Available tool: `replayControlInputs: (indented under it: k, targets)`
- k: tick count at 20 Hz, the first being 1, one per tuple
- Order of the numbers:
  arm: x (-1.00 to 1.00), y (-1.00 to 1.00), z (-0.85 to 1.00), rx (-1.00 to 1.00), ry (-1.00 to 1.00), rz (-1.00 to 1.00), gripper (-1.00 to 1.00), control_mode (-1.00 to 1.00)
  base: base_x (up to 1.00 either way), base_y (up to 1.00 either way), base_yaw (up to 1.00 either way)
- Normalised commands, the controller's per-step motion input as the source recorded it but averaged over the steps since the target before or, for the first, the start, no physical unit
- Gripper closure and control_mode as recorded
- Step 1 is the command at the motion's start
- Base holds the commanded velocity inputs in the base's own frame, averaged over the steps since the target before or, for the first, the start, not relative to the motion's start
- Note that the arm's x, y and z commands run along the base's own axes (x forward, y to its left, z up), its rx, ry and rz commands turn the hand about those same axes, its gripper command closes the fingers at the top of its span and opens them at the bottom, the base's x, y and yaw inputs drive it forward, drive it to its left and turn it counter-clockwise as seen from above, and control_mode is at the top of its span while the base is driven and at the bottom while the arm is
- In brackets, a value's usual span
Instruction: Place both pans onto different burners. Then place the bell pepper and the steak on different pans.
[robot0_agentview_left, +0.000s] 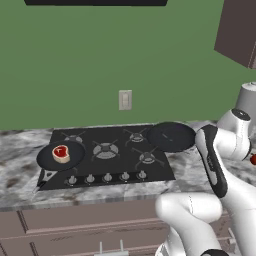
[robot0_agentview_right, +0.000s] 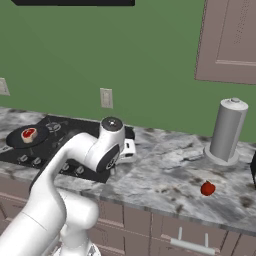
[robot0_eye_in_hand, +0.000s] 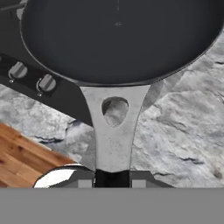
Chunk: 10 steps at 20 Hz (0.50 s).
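Hand (robot0_eye_in_hand: 112, 177) is clamped narrow partway along the silver handle of the second pan (robot0_eye_in_hand: 118, 39); hand view shows the handle running straight up from between the finger tips to the black bowl. From the left base view this pan (robot0_agentview_left: 170, 136) sits at the right rear of the cooktop (robot0_agentview_left: 107, 172), overhanging the cooktop's right edge. Cannot tell whether it is lifted or resting, but it is not centred on a burner.

The other pan (robot0_agentview_left: 60, 156) sits on the front-left burner with the steak (robot0_agentview_left: 61, 153) already in it. Bell pepper (robot0_agentview_right: 207, 188) lies on the bench (robot0_agentview_right: 165, 175) well to the right, in front of the grey canister (robot0_agentview_right: 227, 131), well apart from the cooktop.

Risks, as judged:
- Grip is partway along the handle; the pan's weight could lever it downward or twist it in the fingers, so it lands tilted.
- If released with this overhang, the pan may sit half on the grate (robot0_agentview_left: 138, 135), half on the bench, and rock or slide off.
- Sweeping the pan low could catch the grate spokes or the knobs (robot0_eye_in_hand: 45, 83).
- The pepper is round; a later pinch could send it rolling along the bench towards the front edge.
- Long reach right from this base position may strain the arm.
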Motion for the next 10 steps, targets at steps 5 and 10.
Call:
replayControlInputs:
  k: [5,10]
  targets:
    - [-0.11,0.14,0.0,0.0,0.08,0.09,1.0,-1.0,0.0,0.0,0.0]
    - [0.0,0.03,-0.02,0.0,0.06,0.04,1.0,-1.0,0.0,0.0,0.0]
